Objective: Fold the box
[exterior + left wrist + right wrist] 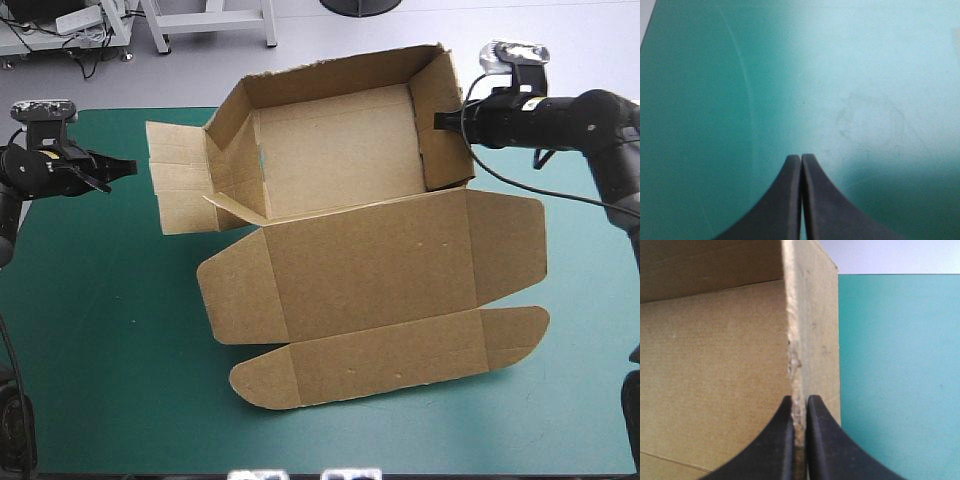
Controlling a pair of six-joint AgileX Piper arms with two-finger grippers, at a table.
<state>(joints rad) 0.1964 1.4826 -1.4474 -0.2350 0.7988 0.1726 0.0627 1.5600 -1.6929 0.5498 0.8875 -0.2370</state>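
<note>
The brown box is held up over the middle of the teal-green cover as an open tray, its back and side walls raised. Its lid lies flat toward the near edge, with rounded flaps spread out. The left side flap sticks out sideways from the top of the tray's left wall. My right gripper is shut on the box's right wall; in the right wrist view that wall's top edge runs between the black fingers. My left gripper hovers left of the box, shut on nothing, over bare cover.
The table's far edge runs just behind the box's back wall. Bare teal-green cover stretches left of the lid and along the near edge. More bare cover lies to the right of the lid.
</note>
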